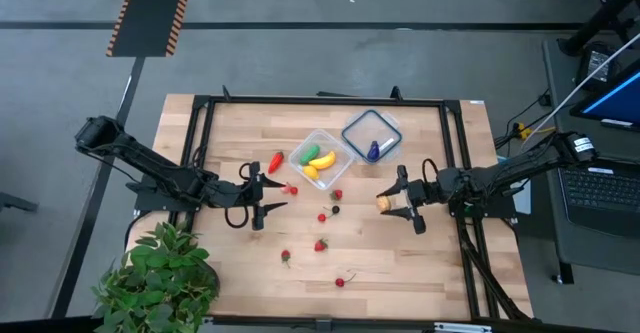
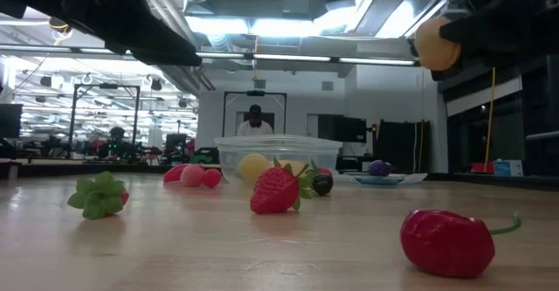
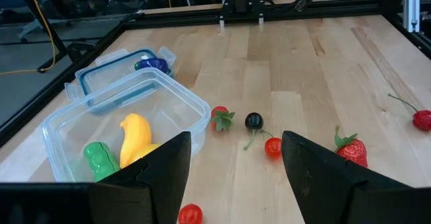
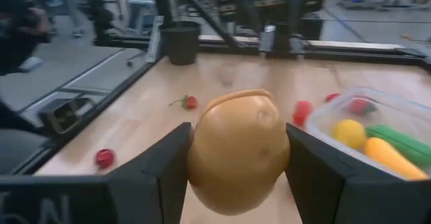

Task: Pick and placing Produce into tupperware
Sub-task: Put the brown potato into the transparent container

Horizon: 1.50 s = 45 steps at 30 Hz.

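Note:
The clear tupperware (image 1: pixel 320 158) stands at mid-table with yellow and green produce (image 3: pixel 135 135) inside. More produce lies around it: a red pepper (image 1: pixel 275 161), strawberries (image 1: pixel 321 244), cherries (image 1: pixel 341 281) and a dark berry (image 3: pixel 254 121). To the tub's right, my right gripper (image 1: pixel 392 201) is shut on a tan potato (image 4: pixel 239 150) above the table. Left of the tub, my left gripper (image 1: pixel 268 195) hovers open over the wood, a small red piece (image 3: pixel 190 214) lying below its fingers. My right gripper pinches the tan potato by its two opposite sides (image 4: pixel 202 160) between its two fingers (image 4: pixel 168 170). The fingers come nearly level from the table's right side. The potato (image 2: pixel 435 45) is lifted well clear of the table.
A clear lid with a blue rim (image 1: pixel 371 131) lies behind the tub on its right, a blue-purple piece (image 1: pixel 372 151) on it. A potted plant (image 1: pixel 160 273) stands at the near left corner. Black frame rails (image 1: pixel 320 101) border the table. Bare wood lies along the near edge.

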Available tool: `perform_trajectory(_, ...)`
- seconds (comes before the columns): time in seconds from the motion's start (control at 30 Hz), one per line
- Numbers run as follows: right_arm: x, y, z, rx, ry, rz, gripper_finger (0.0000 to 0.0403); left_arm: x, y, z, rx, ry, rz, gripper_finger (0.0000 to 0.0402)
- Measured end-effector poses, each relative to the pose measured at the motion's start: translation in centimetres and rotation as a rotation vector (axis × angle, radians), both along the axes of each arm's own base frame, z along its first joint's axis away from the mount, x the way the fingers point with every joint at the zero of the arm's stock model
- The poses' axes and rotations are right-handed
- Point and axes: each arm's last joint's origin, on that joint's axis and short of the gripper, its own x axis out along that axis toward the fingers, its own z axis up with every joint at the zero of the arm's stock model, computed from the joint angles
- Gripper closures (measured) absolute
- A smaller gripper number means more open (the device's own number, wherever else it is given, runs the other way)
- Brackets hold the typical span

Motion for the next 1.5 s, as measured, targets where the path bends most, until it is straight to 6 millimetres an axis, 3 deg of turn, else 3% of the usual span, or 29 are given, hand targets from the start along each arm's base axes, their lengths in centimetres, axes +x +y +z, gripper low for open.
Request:
perform_trajectory(0.37, 0.1, 0.2, -0.4, 0.015, 0.031, 0.048, 0.0199, 0.0, 0.0, 0.0, 0.000, 0.000, 0.000, 0.0176)
perform_trajectory(0.7, 1.4, 0.0, -2.4, 0.021, 0.132, -0.121, 0.0199, 0.0, 0.0, 0.0, 0.000, 0.000, 0.000, 0.0176)
perform_trajectory(0.97, 3.0, 0.0, -3.2, -0.031, 0.060, -0.238, 0.0199, 0.0, 0.0, 0.0, 0.000, 0.000, 0.000, 0.0176)
perform_trajectory(1.23, 7.3, -0.5, -2.8, -0.145, 0.080, -0.394, 0.0199, 0.0, 0.0, 0.0, 0.000, 0.000, 0.000, 0.0176)
perform_trajectory(1.5, 12.5, -3.4, -2.4, -0.287, 0.111, -0.545, 0.0199, 0.0, 0.0, 0.0, 0.000, 0.000, 0.000, 0.0176)
